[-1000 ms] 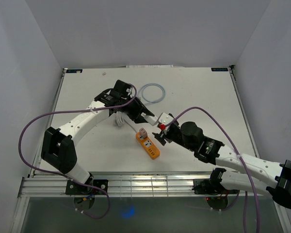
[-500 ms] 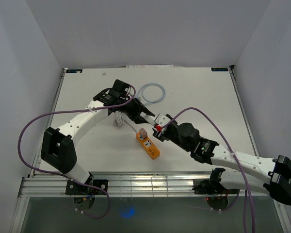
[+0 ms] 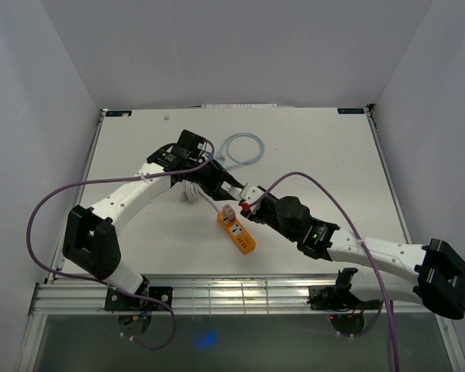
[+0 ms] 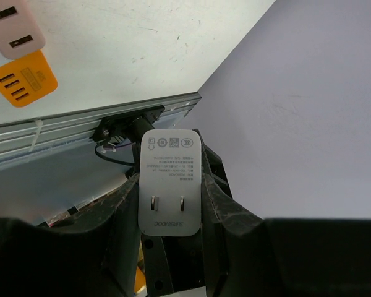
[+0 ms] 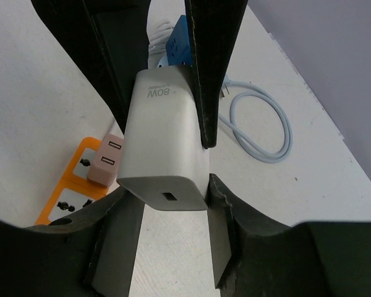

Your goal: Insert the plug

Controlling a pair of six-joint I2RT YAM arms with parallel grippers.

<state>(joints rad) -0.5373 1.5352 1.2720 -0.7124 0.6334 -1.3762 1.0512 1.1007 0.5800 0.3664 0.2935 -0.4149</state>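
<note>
A white 80W charger plug (image 3: 239, 188) hangs above the table, held in my left gripper (image 3: 231, 183). In the left wrist view the plug (image 4: 170, 179) shows its two prongs, and my left gripper (image 4: 170, 189) is shut on its sides. My right gripper (image 5: 167, 192) is open around the plug's USB end (image 5: 166, 145); both fingers are close to its sides. The orange power strip (image 3: 237, 234) lies just below, with a pink adapter (image 3: 227, 211) plugged into its far end.
A light blue cable coil (image 3: 242, 147) lies behind the grippers. A white cable bundle (image 3: 191, 191) lies under the left arm. Purple arm cables loop over both sides. The table's front rail (image 3: 217, 293) runs along the near edge.
My right gripper has partly closed around the plug held by the left gripper, and its jaws now bracket the plug's end. The left gripper has shifted slightly.
</note>
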